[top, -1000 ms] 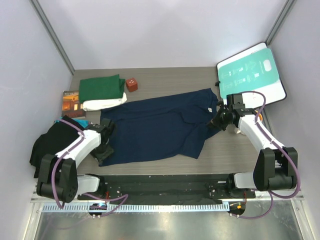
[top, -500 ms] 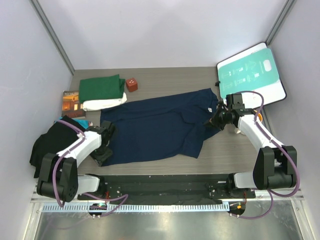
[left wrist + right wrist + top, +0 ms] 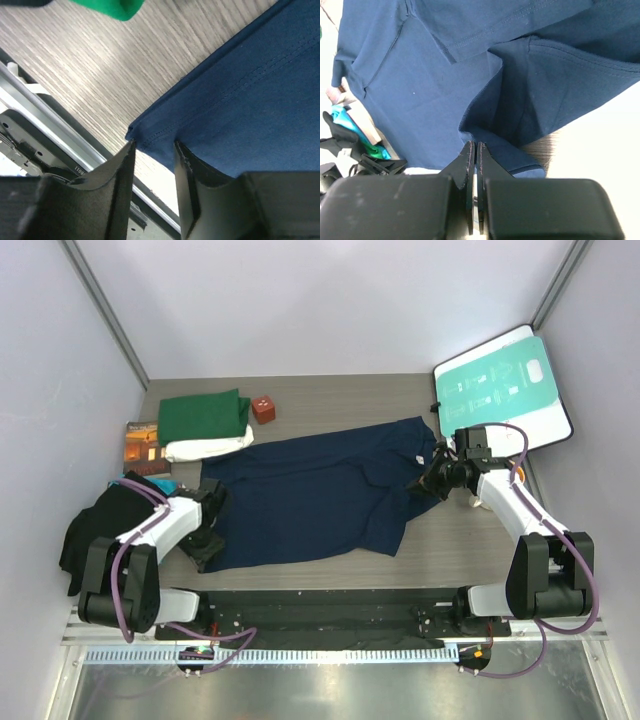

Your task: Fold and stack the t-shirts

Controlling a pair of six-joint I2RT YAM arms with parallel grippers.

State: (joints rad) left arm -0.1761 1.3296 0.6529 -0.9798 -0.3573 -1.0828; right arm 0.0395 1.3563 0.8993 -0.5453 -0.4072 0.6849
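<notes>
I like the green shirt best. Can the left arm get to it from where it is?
Probably yes. The green shirt lies on top of the white shirt, uncovered, on the left arm's side. But the left gripper has its jaws around the navy shirt's corner.

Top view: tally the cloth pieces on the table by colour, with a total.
Navy shirt: 1
Dark green shirt: 1
Cream-white shirt: 1
Black cloth heap: 1
Teal scrap: 1, mostly hidden
Total: 5
</notes>
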